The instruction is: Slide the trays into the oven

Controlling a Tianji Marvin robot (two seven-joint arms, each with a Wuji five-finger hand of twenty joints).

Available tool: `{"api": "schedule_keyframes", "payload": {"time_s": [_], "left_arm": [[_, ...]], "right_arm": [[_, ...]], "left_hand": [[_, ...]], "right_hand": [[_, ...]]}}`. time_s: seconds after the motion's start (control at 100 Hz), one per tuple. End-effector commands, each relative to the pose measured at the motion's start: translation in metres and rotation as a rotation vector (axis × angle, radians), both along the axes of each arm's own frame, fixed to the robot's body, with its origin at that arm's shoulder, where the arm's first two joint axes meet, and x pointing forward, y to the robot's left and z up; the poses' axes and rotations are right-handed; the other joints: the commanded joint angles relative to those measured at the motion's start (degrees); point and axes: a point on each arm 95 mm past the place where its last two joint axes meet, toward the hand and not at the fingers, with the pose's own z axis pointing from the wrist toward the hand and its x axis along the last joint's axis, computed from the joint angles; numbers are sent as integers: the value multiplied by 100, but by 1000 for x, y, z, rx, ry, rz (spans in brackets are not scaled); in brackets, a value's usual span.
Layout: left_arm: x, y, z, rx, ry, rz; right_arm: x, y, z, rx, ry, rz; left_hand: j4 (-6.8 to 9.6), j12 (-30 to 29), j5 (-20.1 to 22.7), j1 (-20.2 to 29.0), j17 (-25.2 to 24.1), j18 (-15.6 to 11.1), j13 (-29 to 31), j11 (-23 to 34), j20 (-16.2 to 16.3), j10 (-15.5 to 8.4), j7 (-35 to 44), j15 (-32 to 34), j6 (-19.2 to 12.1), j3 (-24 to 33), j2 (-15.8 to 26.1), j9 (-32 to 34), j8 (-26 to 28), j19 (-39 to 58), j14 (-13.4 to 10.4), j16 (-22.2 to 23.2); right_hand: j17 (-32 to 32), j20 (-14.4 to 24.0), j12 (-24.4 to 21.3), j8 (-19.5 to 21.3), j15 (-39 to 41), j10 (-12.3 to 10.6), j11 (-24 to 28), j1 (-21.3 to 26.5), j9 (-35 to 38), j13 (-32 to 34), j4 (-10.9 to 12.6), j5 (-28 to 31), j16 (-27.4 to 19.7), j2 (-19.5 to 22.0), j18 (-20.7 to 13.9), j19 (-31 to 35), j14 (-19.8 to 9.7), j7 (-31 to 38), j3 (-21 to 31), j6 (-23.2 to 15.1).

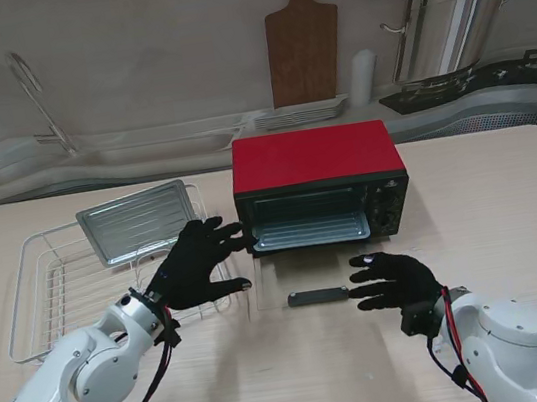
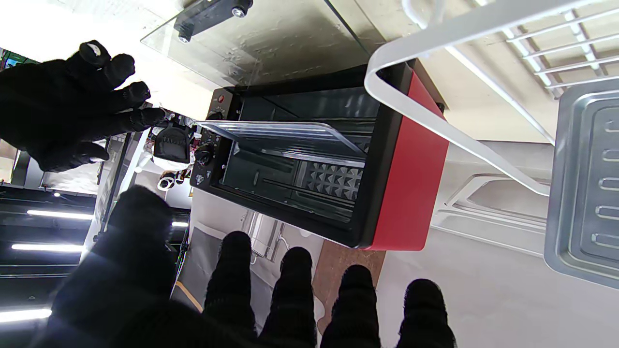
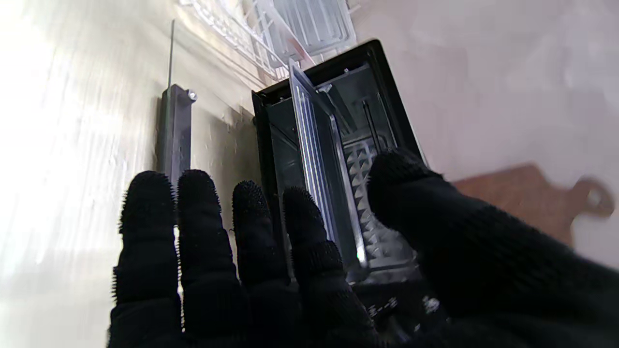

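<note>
The red oven (image 1: 313,159) stands mid-table with its glass door lying flat; the door's handle (image 1: 318,297) is nearest to me. One metal tray (image 1: 310,230) sits in the oven's mouth, also seen in the left wrist view as the tray (image 2: 285,130) resting on a shelf. A second tray (image 1: 138,220) lies on the white wire rack (image 1: 50,294) to the left. My left hand (image 1: 197,264) is open with fingers spread, close to the oven's left front corner. My right hand (image 1: 394,280) is open just right of the door handle, holding nothing.
Behind the table runs a counter with a wooden cutting board (image 1: 302,39), stacked plates (image 1: 301,113), a steel pot (image 1: 445,28) and a sink faucet (image 1: 36,99). The wire rack's rim (image 2: 435,121) lies between my left hand and the second tray (image 2: 585,179).
</note>
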Motion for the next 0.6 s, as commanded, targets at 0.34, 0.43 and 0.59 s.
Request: {"api": "schedule_keyframes", "payload": {"time_s": [0.34,0.43,0.59], "left_arm": [[-5,2,0,-3,-8,23],[-6,2,0,-5,-11,30],[-6,2,0,0,-10,31]], "right_arm": [[8,42,18,-353,-325,195],[12,48,21,-431,-380,238],[19,58,25,-562,-450,314]], "left_hand": [[187,-63,-193,-7,-98,-111,-150,-43,-45,-75,-99,-109,85,-248,242,-206,-40,-282,-144,-84],[188,-63,-186,-4,-98,-114,-153,-44,-46,-81,-98,-112,83,-253,237,-204,-39,-283,-149,-85],[190,-65,-197,-3,-100,-115,-155,-49,-48,-71,-106,-113,92,-260,242,-209,-41,-286,-142,-87]], "right_hand": [[-326,155,-25,47,33,-292,-1,-195,-102,-398,309,40,71,-13,-36,121,-304,-271,-100,-401],[-400,197,9,111,116,-383,76,-126,-143,-491,336,22,121,-42,-142,147,-375,-194,-70,-497],[-532,201,5,176,109,-527,68,-36,-229,-688,345,10,132,-100,-336,78,-522,-115,-8,-611]]}}
